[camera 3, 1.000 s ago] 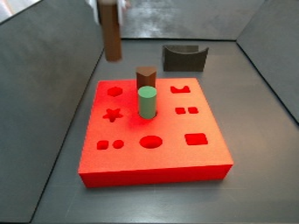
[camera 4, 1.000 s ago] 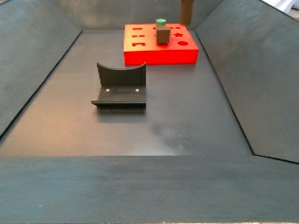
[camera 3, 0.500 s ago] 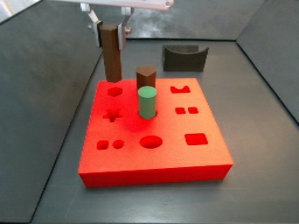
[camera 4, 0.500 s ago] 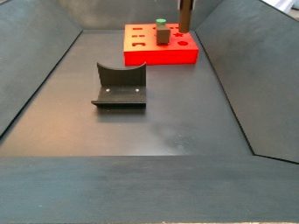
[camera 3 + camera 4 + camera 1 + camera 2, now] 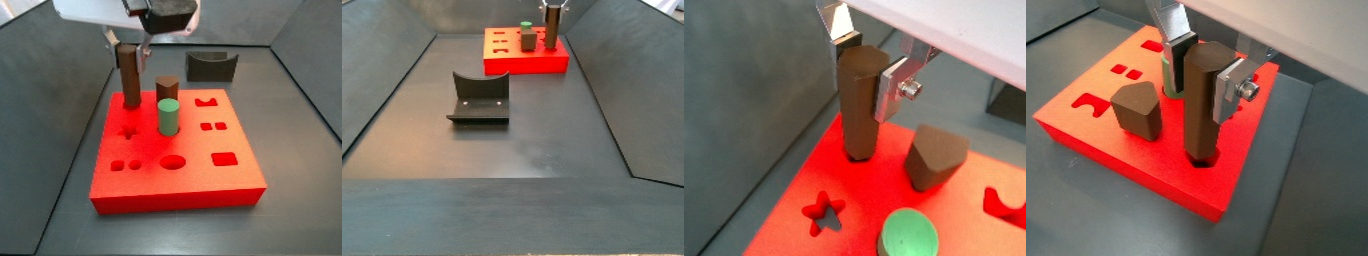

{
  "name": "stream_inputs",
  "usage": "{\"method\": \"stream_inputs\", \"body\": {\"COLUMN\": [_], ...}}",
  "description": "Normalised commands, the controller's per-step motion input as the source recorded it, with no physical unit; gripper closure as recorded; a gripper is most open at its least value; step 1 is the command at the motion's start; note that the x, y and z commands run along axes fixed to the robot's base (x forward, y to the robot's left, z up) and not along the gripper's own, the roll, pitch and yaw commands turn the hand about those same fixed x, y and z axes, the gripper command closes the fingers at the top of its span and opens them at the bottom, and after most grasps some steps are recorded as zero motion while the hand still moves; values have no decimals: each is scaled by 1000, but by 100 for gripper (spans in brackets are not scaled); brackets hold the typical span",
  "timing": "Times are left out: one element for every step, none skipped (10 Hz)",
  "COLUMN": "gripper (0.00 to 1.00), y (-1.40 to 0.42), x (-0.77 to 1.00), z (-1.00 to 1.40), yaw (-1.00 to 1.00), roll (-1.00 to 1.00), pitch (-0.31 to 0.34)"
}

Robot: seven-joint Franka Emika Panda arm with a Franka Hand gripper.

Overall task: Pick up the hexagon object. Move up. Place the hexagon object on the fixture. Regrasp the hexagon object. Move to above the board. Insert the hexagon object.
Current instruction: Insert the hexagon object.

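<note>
Fixture [image 5: 478, 97] comes nearest in a side view, a dark L-shaped bracket standing alone on the grey floor [image 5: 516, 150], well apart from the board [image 5: 525, 60]; in a side view it shows as a dark block with a curved notch [image 5: 211, 66] behind the board's far edge. Farther back lies the red-orange board [image 5: 187, 175], with a star hole [image 5: 130, 130], a round hole [image 5: 173, 161] and a square hole [image 5: 225, 158] among its cutouts. On it stand the green cylinder [image 5: 168, 116] and, just behind that, the stout brown peg [image 5: 167, 88], both upright. Over the board's far corner hangs the tool [image 5: 130, 45], its silver fingers [image 5: 898, 82] clamped on the upper part of the hexagon peg [image 5: 130, 76], which is held upright. In both wrist views the peg [image 5: 1204, 100] stands with its lower end at the hexagon hole, the tip touching or just inside the board surface [image 5: 1166, 160]; how deep it sits I cannot tell. Stout peg [image 5: 934, 155] and the top of the green cylinder [image 5: 909, 236] stand just beside it, apart from it, with the star hole [image 5: 823, 213] near its foot
</note>
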Motion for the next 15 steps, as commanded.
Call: {"method": "stream_inputs", "body": {"gripper": [100,100,100,100,100,100,100,100,100,100,100,100,100,100,100], "y": [-57,-106,-6,0,114,369,117,0,0,-269,-351,0,0,0,0], "x": [0,3,20,0,0,-60,-69,0,-103,-89,0,0,0,-146,-143], "z": [-503,-811,-197,-3,-277,-449,-286,0,-63,-394,-369,-149,-274,-734,-763], "yaw": [-94,-134,-103,0,-309,-526,-540,0,-23,-117,-80,0,0,0,9], "roll": [54,149,76,0,90,23,6,0,0,0,0,3,93,264,314], "pitch": [-80,-83,-29,-20,76,86,0,-4,0,-56,-143,0,0,-71,-37]}}
